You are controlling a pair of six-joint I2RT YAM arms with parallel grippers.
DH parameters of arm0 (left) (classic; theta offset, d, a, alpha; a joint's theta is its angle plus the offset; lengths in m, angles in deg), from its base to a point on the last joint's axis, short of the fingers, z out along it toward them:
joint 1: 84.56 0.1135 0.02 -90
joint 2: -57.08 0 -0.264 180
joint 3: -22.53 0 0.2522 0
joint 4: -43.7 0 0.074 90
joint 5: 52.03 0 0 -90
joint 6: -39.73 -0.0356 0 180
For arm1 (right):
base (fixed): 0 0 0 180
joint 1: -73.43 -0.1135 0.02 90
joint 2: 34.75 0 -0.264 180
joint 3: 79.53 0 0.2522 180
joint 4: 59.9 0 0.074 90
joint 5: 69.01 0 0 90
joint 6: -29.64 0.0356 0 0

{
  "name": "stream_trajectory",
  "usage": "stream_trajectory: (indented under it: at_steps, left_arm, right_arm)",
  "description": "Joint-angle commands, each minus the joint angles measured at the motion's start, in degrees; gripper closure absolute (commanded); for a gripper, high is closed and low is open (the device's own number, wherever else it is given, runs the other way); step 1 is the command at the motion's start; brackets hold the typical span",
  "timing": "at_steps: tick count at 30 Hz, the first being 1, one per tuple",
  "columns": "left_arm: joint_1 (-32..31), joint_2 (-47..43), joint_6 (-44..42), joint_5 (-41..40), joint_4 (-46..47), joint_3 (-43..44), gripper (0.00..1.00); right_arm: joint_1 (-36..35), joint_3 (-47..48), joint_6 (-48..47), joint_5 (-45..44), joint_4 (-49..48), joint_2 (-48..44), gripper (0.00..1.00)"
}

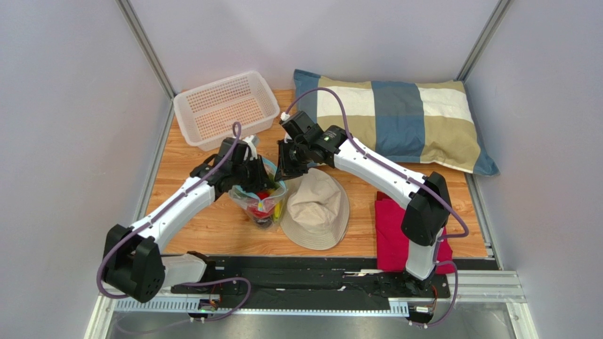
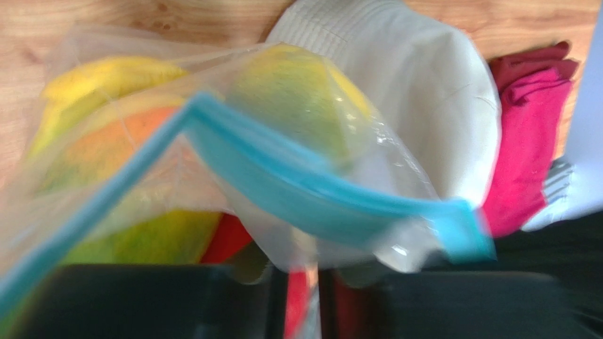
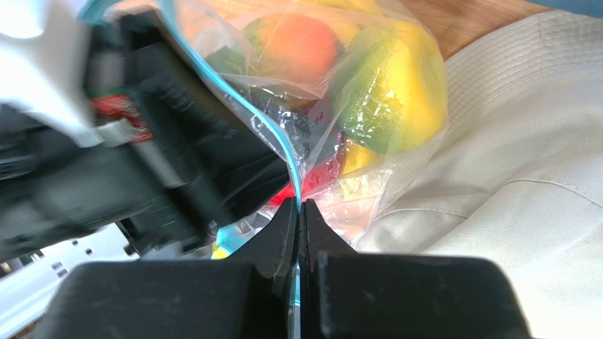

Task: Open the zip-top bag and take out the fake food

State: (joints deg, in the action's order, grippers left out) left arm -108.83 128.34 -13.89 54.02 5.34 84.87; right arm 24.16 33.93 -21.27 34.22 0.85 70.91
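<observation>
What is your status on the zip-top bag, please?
Right tool shut on blue strip of clear floppy zip-top bag. Left tool slightly open and empty in bag's mouth. Glossy plastic fruits inside, mouth parted. Beige cloth bucket hat touching bag.

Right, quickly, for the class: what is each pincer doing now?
Left pincer: slightly open and empty in the bag's mouth, view blurred.
Right pincer: closed on the bag's blue zip strip.

The bag (image 1: pixel 259 200) stands upright on the worktop (image 1: pixel 212 229), clear and floppy, its blue zip strip (image 2: pixel 297 185) parted so the mouth gapes. The fruit (image 3: pixel 297 46) is packed inside: orange, yellow-green, red.
</observation>
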Motion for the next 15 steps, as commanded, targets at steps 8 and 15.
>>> stream_trajectory:
  at_steps: [8, 15]
  left_arm:
    - [0.3, -5.9, -9.6, 0.6, -30.2, 11.3, 0.41]
    - [0.3, -3.3, -14.7, 0.6, -33.6, 11.8, 0.37]
  right_arm:
    - [-3.8, 6.8, -5.4, 3.4, 0.7, -0.9, 1.0]
    - [-5.0, 11.7, -5.3, 2.4, 2.5, 0.2, 1.0]
